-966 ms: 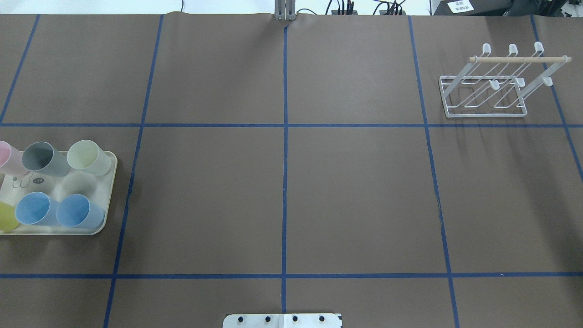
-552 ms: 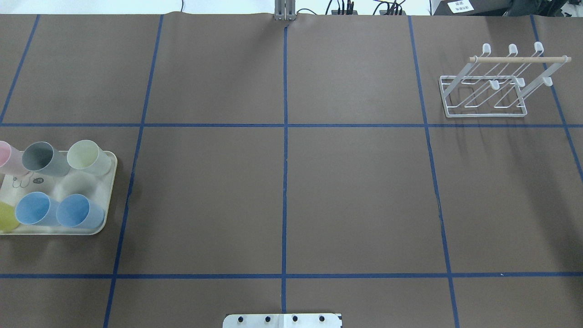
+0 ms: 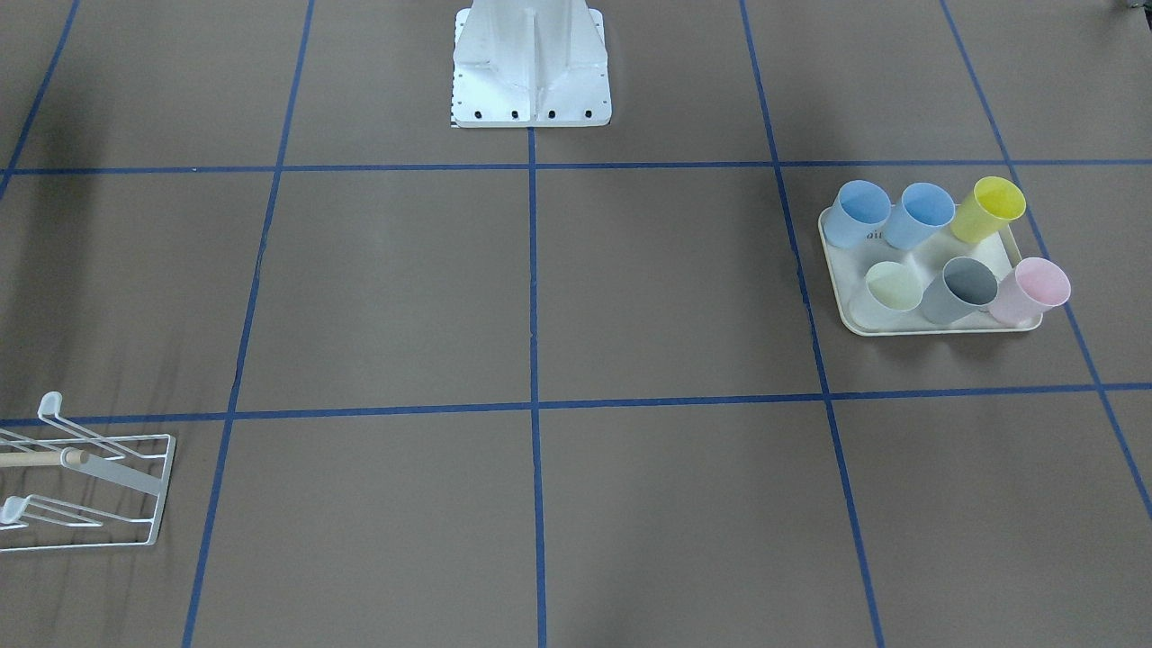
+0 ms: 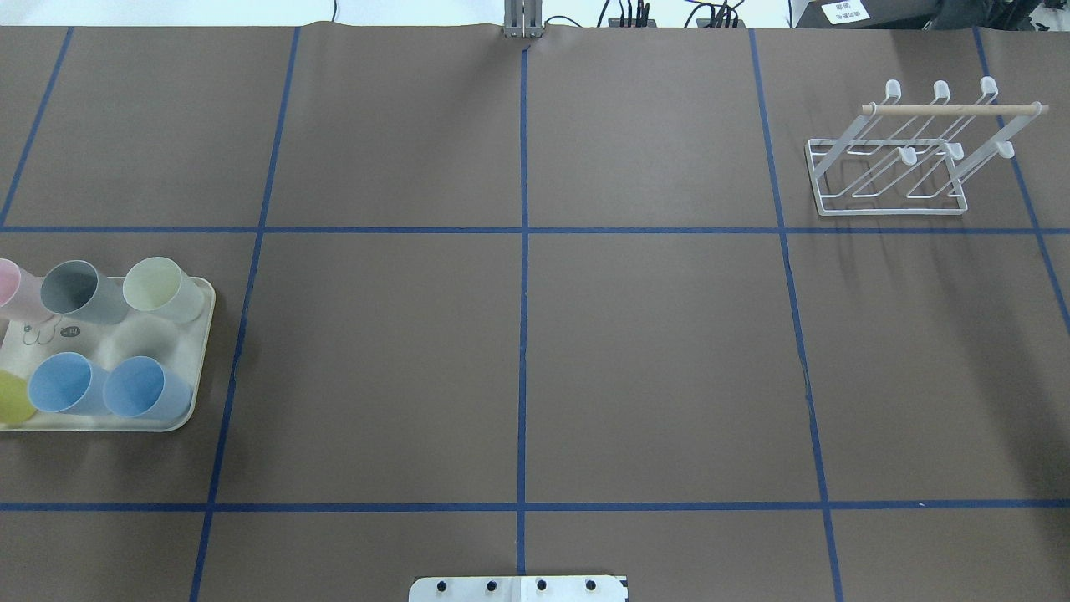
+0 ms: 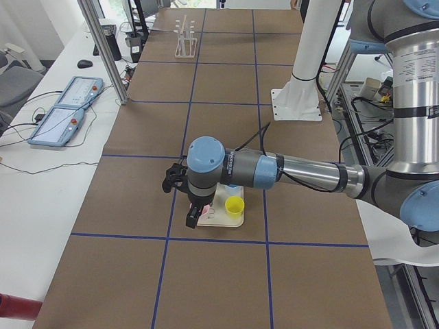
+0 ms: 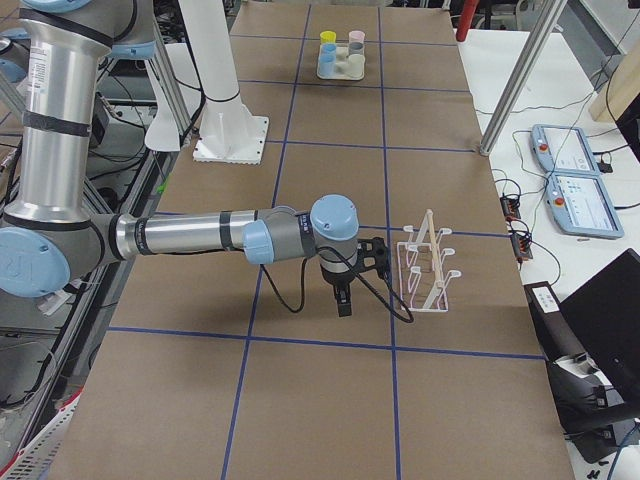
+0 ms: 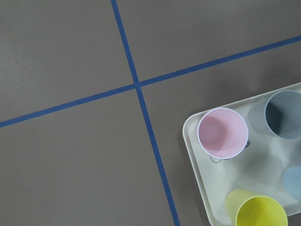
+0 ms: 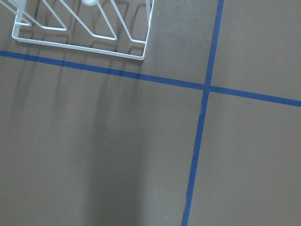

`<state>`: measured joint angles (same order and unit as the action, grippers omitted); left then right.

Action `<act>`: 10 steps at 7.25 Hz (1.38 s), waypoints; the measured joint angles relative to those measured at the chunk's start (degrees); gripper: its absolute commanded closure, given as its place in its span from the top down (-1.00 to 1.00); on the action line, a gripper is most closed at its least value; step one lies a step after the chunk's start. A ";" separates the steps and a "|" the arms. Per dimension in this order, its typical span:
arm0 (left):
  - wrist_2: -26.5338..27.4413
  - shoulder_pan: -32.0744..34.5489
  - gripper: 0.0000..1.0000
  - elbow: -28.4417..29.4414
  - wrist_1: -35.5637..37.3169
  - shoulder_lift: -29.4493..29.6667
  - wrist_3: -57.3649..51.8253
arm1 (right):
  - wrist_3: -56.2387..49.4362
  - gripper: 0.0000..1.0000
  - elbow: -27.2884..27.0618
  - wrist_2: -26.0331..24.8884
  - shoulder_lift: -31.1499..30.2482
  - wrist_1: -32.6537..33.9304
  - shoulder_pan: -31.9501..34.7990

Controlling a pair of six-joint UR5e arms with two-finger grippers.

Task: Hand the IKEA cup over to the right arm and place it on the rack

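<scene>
Brown cover with blue tape lines is laid over the table (image 4: pixel 652 351). Six cups are stood mouth-up in two rows on a cream tray (image 3: pixel 936 329) at the robot's left side: two blue cups (image 3: pixel 859 211), a yellow cup (image 7: pixel 261 214), a pale green cup (image 3: pixel 893 286), a grey cup (image 7: pixel 284 114) and a pink cup (image 7: pixel 222 133). They are likely kept open side up so that one can be taken by its rim or wall. Which one is meant to be picked cannot be told, and none is held.

The left gripper (image 5: pixel 192 219) is hung above the tray's outer edge, near the pink cup. Whether its fingers are spread or pressed together cannot be told.

The rack (image 4: pixel 890 212) is set well apart, at the robot's right side. It seems too far for the left arm (image 5: pixel 302 171), so a hand-over is called for. Its prongs are tilted up, likely so that a cup can be hung on them mouth-down. The right gripper (image 6: pixel 343 300) is hung near the rack, apart from it, and its fingers cannot be judged either. No step of the task looks done yet.
</scene>
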<state>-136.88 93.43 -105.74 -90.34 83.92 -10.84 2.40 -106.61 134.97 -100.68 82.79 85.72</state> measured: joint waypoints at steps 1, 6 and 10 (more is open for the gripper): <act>-0.13 0.00 1.00 0.44 -1.31 1.11 5.15 | 0.07 1.00 -0.06 0.06 0.14 -1.33 -0.05; 0.25 -4.87 1.00 3.47 -7.62 2.95 11.04 | 12.29 1.00 -3.63 2.79 5.96 -2.54 -5.24; 1.95 -11.82 1.00 15.12 -22.69 3.35 22.04 | 20.75 1.00 -5.43 -2.45 13.50 -3.07 -14.80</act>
<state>-134.93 81.61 -90.62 -113.02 87.27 11.20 23.15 -112.04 132.52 -87.18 79.72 70.93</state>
